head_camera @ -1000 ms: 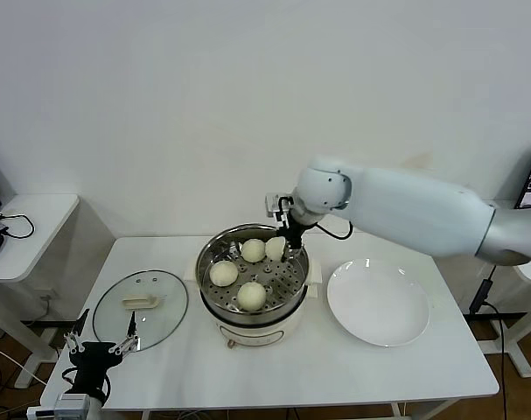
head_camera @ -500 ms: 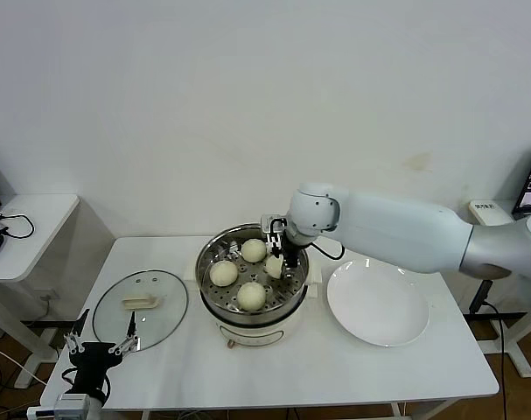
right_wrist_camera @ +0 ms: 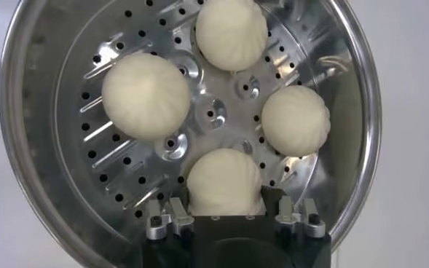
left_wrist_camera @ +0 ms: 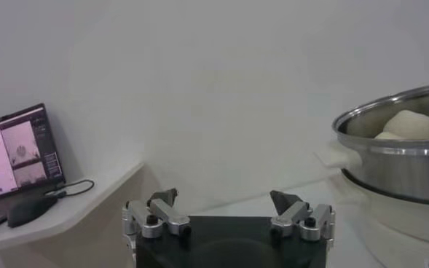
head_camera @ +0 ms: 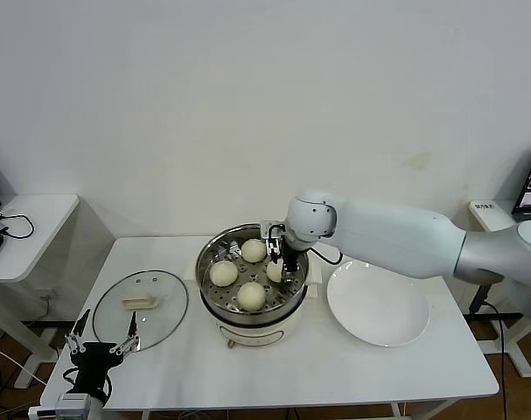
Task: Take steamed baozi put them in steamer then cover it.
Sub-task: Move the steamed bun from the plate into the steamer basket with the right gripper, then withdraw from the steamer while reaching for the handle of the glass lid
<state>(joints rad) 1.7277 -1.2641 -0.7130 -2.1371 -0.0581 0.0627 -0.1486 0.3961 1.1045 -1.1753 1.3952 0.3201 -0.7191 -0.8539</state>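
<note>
The steamer [head_camera: 214, 298] stands mid-table, with the perforated tray [right_wrist_camera: 213, 113] inside. Three baozi lie loose on the tray [right_wrist_camera: 146, 86] [right_wrist_camera: 231, 33] [right_wrist_camera: 296, 120]. My right gripper [head_camera: 280, 268] reaches down into the pot at its right side. It is opening around the fourth baozi [right_wrist_camera: 224, 182], which sits low on the tray between the fingers [right_wrist_camera: 272, 201]. The cover [head_camera: 143, 306] lies flat on the table left of the steamer, handle [head_camera: 140, 303] up. My left gripper [head_camera: 101, 339] is parked open and empty at the front left, below the cover. Its wrist view shows the steamer's side [left_wrist_camera: 396, 167].
A flat white plate [head_camera: 377, 303] lies right of the steamer with nothing on it. A side table [head_camera: 29, 223] with a mouse and cables stands at the far left. My right arm [head_camera: 405, 236] spans above the plate's back edge.
My right gripper has come down and slightly forward with the baozi, from above the steamer's back rim to low inside the pot. The left arm has not moved.
</note>
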